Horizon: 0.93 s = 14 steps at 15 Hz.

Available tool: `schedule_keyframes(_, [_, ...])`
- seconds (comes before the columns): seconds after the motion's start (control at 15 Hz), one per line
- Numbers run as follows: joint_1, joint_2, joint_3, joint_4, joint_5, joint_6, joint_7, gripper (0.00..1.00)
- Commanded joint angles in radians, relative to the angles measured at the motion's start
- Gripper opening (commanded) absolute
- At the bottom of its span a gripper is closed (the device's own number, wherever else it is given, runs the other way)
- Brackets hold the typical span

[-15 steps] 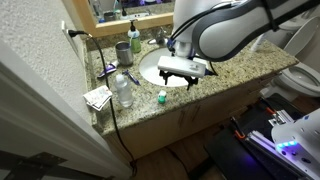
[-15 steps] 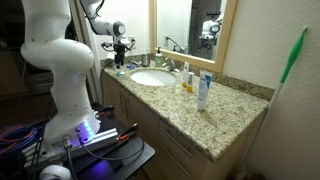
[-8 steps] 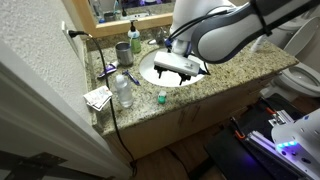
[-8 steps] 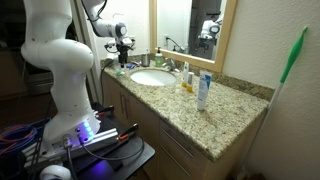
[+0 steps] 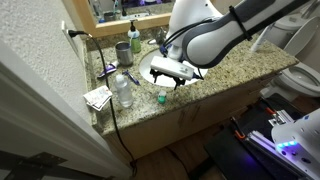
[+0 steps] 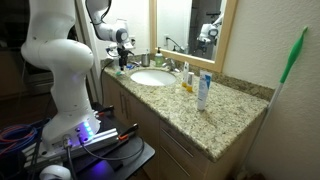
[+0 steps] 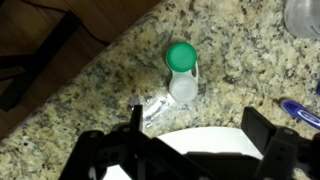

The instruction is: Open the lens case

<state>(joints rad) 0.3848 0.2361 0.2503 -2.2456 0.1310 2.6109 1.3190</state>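
Wrist view showed the lens case (image 7: 181, 72) lying flat on the granite surface (image 7: 90, 95) near its edge, the end effector (image 7: 196, 122) hovering above, fingers spread apart, presumably to line up on a cap.

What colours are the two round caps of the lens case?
The tiny flat plastic lens case has one green cap, one white cap; clearest in wrist view.
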Motion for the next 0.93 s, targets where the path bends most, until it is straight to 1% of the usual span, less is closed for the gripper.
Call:
schedule_keyframes(0.0, [-0.015,0.079,0.012,0.047,0.048,0.018,-0.062,1.00])
schedule_keyframes(0.07, [-0.012,0.085,0.009,0.051,0.051,0.014,-0.057,1.00])
schedule_keyframes(0.13, [0.003,0.049,-0.004,0.022,0.028,0.008,-0.026,1.00])
schedule_keyframes(0.67, [0.019,0.092,-0.011,0.044,0.022,-0.028,-0.010,1.00])
schedule_keyframes(0.73, [0.014,0.083,-0.006,0.036,0.030,-0.005,-0.023,1.00])
schedule_keyframes(0.87, [0.016,0.087,-0.006,0.036,0.029,-0.009,-0.019,1.00])
